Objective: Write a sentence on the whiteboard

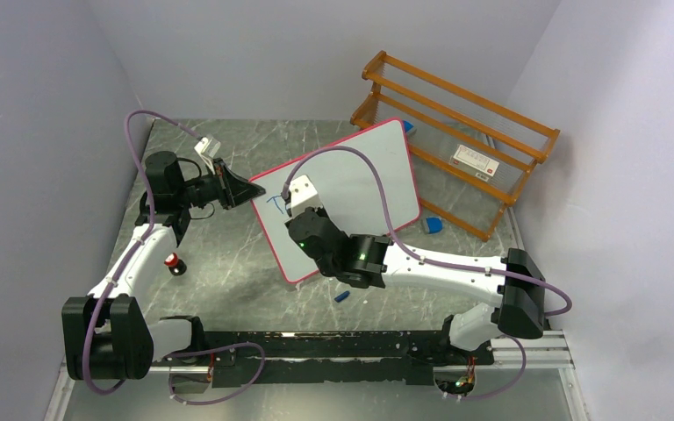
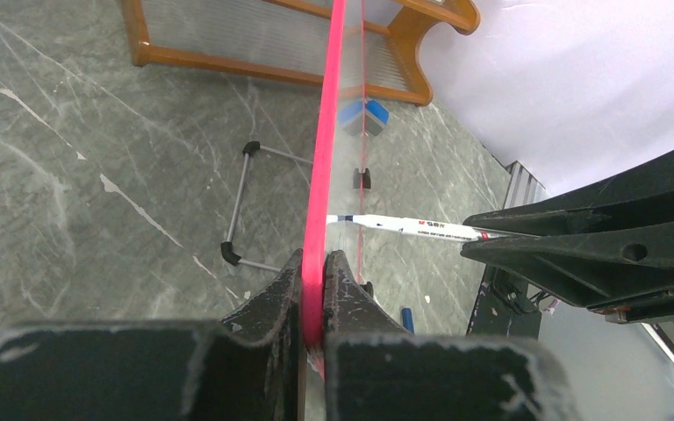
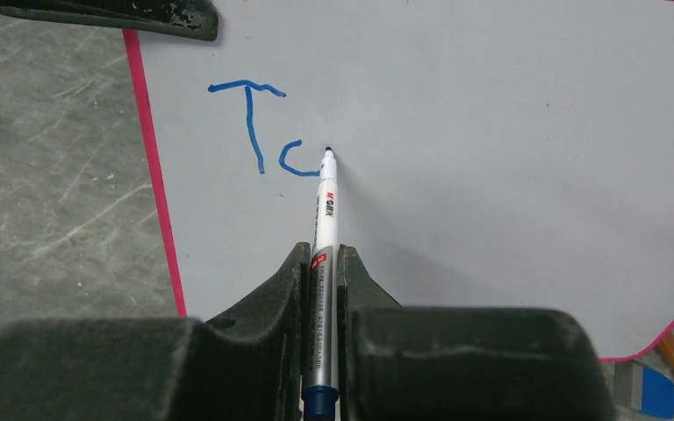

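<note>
The large white rectangular whiteboard [image 1: 364, 175] with a thin pink-red rim sits skewed at the middle of the grey marbled table [image 1: 228, 263]. Its far right corner is near an orange wooden rack [image 1: 456, 145]. The left gripper [image 2: 314, 272] is clamped on the board's left rim. The right gripper [image 3: 323, 259] is closed on a white blue-tipped marker pen [image 3: 325, 210], whose tip rests on the board face. The blue handwritten sentence [image 3: 254, 132] so far shows a "T" and a part-formed second letter, close to the left edge.

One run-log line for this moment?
left gripper shut on pink-rimmed whiteboard; right gripper shut on white marker; written: blue T, partial letter
</note>
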{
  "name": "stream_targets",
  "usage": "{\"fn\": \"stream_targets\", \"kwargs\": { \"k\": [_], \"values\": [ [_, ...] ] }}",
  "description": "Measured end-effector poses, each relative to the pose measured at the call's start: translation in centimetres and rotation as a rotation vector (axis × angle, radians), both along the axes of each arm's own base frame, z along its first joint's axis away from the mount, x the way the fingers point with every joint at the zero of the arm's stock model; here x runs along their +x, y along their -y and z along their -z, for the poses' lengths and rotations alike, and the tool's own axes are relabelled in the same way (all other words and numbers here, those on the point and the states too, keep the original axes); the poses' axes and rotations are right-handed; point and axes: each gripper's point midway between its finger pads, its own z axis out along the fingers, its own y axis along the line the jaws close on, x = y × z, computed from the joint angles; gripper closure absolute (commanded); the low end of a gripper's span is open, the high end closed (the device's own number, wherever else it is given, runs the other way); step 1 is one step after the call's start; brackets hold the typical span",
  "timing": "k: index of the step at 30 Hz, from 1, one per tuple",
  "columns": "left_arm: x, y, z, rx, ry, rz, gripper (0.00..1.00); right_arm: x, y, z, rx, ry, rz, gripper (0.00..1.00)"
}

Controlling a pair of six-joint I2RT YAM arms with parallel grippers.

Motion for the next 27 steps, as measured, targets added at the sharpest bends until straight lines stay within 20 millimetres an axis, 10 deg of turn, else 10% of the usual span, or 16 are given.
{"fn": "stream_targets", "kwargs": {
  "k": [27],
  "values": [
    [0.03, 0.00, 0.02, 0.001, -0.004, -0.001, 0.95, -0.29, -0.91, -0.15, 0.014, -0.007, -0.052, 1.00]
  ]
}}
